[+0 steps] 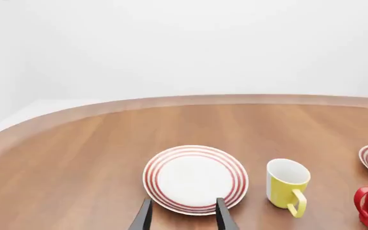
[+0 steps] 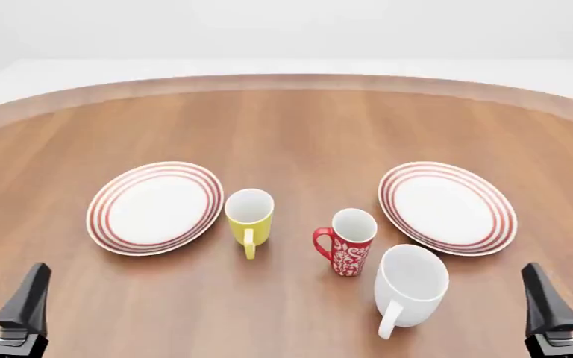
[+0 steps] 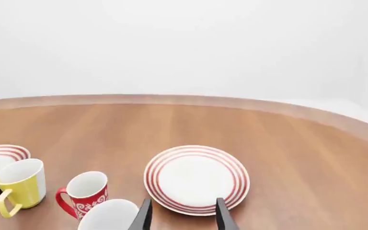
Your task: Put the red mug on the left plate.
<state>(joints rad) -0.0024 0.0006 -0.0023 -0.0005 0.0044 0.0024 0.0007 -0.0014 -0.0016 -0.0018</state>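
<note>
Red mug stood upright on the wooden surface, between two plates.
Yellow mug separated it from the left plate; a white mug sat just beside it. Left gripper and right gripper waited apart, empty, fingers spread.

Round wooden surface, brown, with a lighter rim. Resting directly on it: left plate, empty; yellow mug just beside that plate; red mug upright near the middle; white mug close by, nearest the camera; a second ringed plate to the right, also empty.
</note>
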